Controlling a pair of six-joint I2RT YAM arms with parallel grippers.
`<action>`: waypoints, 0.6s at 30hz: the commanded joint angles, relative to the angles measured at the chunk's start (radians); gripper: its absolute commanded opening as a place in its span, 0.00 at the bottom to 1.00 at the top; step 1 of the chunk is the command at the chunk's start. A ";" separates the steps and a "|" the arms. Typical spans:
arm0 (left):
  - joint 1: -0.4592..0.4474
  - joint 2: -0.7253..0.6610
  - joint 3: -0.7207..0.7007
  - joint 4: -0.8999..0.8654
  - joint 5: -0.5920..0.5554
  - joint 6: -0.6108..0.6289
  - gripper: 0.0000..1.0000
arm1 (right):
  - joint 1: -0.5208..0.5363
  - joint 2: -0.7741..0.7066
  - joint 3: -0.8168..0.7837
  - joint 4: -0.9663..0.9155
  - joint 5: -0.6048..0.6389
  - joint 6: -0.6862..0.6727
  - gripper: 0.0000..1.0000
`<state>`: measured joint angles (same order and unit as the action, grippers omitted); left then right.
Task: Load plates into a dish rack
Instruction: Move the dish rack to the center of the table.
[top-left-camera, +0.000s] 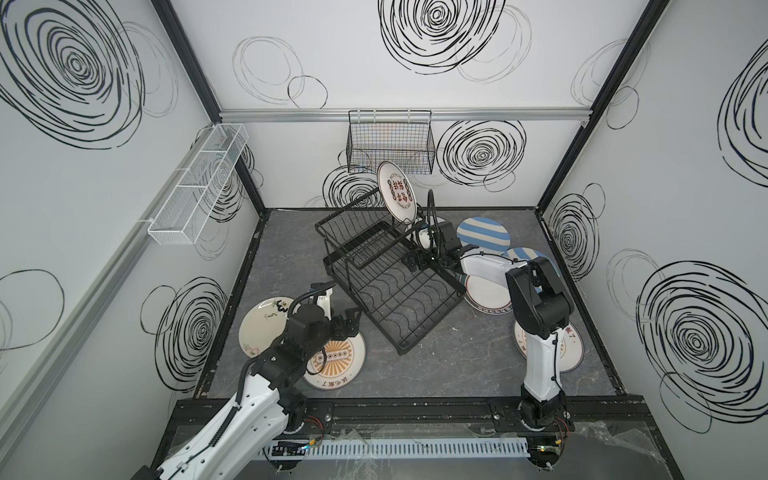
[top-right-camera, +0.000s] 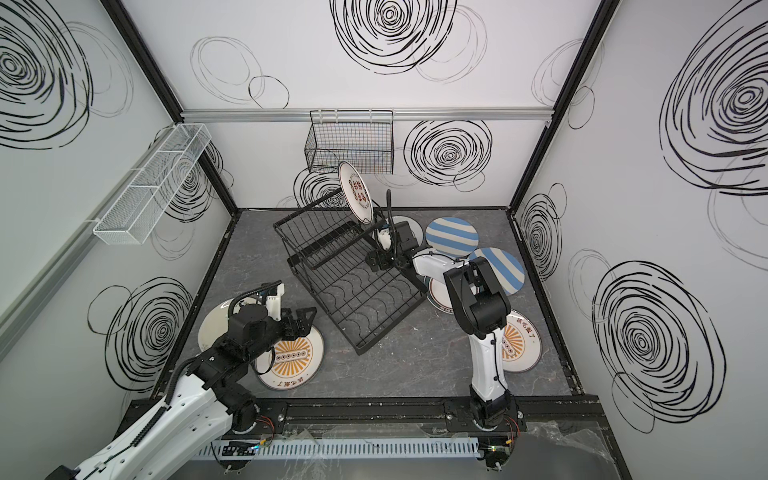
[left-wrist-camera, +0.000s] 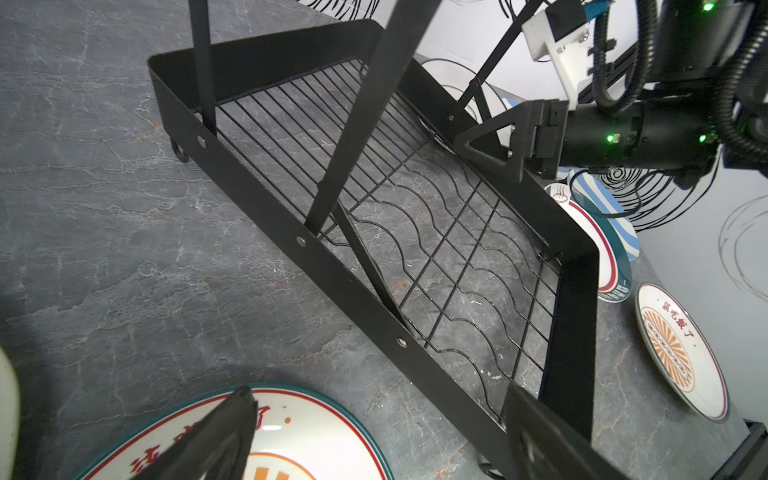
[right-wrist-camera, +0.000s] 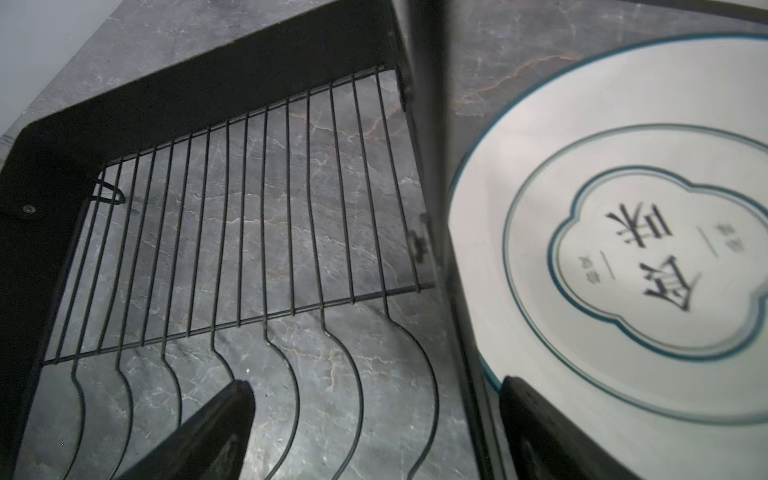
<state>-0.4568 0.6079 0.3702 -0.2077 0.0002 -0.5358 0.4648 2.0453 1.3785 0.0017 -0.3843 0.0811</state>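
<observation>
The black dish rack (top-left-camera: 390, 286) stands askew mid-table. One red-character plate (top-left-camera: 397, 197) stands upright in its upper basket. My right gripper (top-left-camera: 415, 264) is open beside the rack's far side, one finger (right-wrist-camera: 208, 432) above the wavy lower tray (right-wrist-camera: 249, 232) and the other over a flat white emblem plate (right-wrist-camera: 623, 257). My left gripper (top-left-camera: 352, 322) hangs open and empty above the edge of an orange sunburst plate (top-left-camera: 336, 361), near the rack's front corner (left-wrist-camera: 573, 291).
Flat on the table lie two blue-white striped plates (top-left-camera: 484, 235) (top-left-camera: 524, 254), a green-red rimmed plate (top-left-camera: 486, 297), a second sunburst plate (top-left-camera: 571, 349) and a cream script plate (top-left-camera: 262, 328). A black mesh basket (top-left-camera: 390, 143) and a white mesh tray (top-left-camera: 199, 183) hang on the walls.
</observation>
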 joint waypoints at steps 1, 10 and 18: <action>0.002 -0.010 -0.009 0.036 0.004 -0.011 0.96 | 0.033 0.023 0.054 0.016 -0.020 -0.012 0.96; 0.003 -0.011 -0.001 0.027 -0.012 -0.006 0.96 | 0.067 -0.018 0.022 0.007 0.004 0.022 0.96; -0.002 -0.008 0.009 0.027 -0.004 -0.006 0.96 | 0.026 -0.238 -0.163 -0.041 0.156 0.131 0.99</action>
<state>-0.4572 0.6052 0.3702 -0.2085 -0.0010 -0.5358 0.5030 1.9121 1.2552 -0.0063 -0.2909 0.1490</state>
